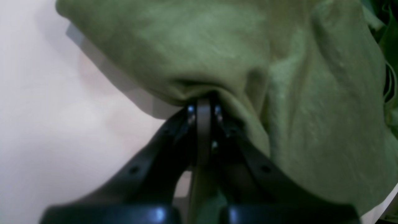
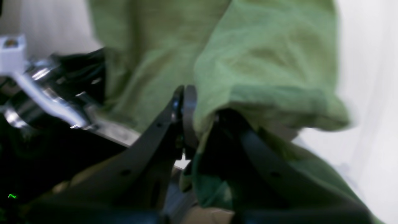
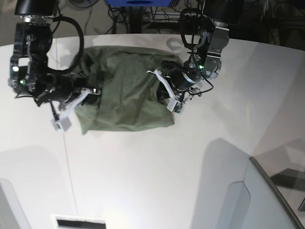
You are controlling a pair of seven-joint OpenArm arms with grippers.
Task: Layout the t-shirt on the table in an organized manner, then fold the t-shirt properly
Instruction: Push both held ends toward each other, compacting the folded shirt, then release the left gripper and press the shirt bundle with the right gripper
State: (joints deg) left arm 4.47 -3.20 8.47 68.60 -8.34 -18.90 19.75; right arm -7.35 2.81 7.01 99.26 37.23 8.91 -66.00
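Both grippers, left gripper and right gripper, clamp the t-shirt between them.

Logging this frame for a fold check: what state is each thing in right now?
t-shirt: spread but rumpled on the table, pinched at both sides.
left gripper: jaws shut on the t-shirt.
right gripper: jaws shut on the t-shirt.
table: bears the shirt.

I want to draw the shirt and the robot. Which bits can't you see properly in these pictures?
- Neck and label of the t-shirt: base view, too small and bunched.
- Right gripper: right wrist view, one finger under cloth, blurred.
- Left gripper tips: left wrist view, buried in a fold.
- Sleeves: base view, behind both arms.
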